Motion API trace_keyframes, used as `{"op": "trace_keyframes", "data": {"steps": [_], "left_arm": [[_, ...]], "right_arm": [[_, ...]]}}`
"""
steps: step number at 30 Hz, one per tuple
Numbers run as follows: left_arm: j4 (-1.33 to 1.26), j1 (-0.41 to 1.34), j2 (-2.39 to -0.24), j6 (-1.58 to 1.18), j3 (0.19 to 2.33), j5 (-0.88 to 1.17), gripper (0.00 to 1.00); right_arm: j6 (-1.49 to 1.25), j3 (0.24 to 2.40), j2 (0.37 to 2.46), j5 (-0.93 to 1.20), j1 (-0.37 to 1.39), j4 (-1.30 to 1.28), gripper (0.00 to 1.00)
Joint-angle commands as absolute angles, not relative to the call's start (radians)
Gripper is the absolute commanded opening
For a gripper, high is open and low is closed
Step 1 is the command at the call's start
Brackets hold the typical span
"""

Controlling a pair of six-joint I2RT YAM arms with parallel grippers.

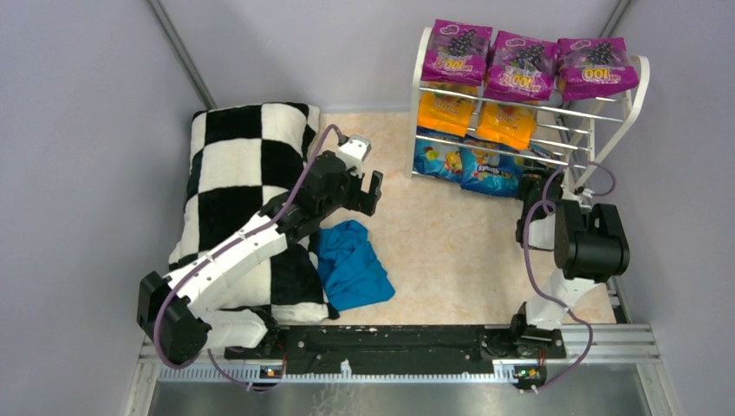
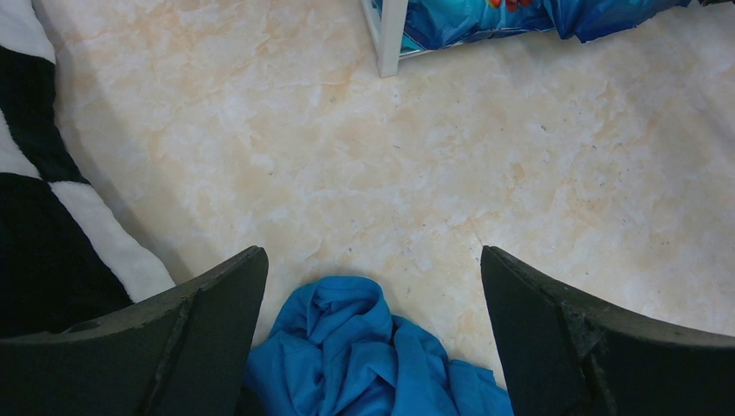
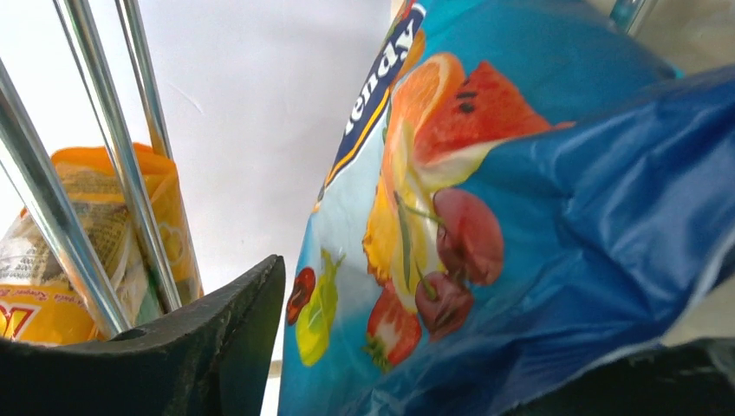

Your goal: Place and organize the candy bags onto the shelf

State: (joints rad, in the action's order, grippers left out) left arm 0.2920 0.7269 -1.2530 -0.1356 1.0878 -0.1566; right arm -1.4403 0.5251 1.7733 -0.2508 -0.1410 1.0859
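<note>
The white shelf point(image 1: 422, 61) stands at the back right. Three purple candy bags point(image 1: 520, 65) lie on its top tier, two orange ones point(image 1: 446, 111) on the middle tier and two blue ones point(image 1: 490, 169) on the bottom. My right gripper point(image 1: 533, 186) is at the right end of the bottom tier. In the right wrist view its jaws point(image 3: 451, 347) stand open around a blue fruit-print bag point(image 3: 520, 173), with a gap showing beside the left finger point(image 3: 225, 338). My left gripper point(image 1: 371, 191) hangs open and empty over the floor, apart from the shelf.
A black-and-white checkered pillow point(image 1: 234, 173) lies at the left under the left arm. A teal cloth point(image 1: 351, 264) is crumpled beside it, just below the left jaws point(image 2: 364, 355). The shelf's left leg point(image 2: 390, 35) stands ahead of the left gripper. Chrome rods point(image 3: 113, 156) and an orange bag point(image 3: 78, 243) are left of the right gripper.
</note>
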Motion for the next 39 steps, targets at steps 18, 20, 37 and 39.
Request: {"op": "trace_keyframes", "data": {"steps": [18, 20, 37, 39], "left_arm": [[0.213, 0.715, -1.208, -0.148, 1.055, -0.131, 0.99], [0.192, 0.703, -1.207, -0.163, 1.051, -0.082, 0.99], [-0.092, 0.616, -1.302, -0.568, 1.007, 0.205, 0.99], [-0.093, 0.616, -1.296, -0.563, 0.993, 0.199, 0.99]], "right_arm": [[-1.003, 0.416, 1.476, 0.185, -0.08, 0.758, 0.77], [-1.004, 0.413, 1.506, 0.198, -0.052, 0.811, 0.76], [-1.046, 0.464, 1.731, 0.048, 0.043, 1.146, 0.52], [-1.046, 0.467, 1.724, 0.04, 0.043, 1.183, 0.43]]}}
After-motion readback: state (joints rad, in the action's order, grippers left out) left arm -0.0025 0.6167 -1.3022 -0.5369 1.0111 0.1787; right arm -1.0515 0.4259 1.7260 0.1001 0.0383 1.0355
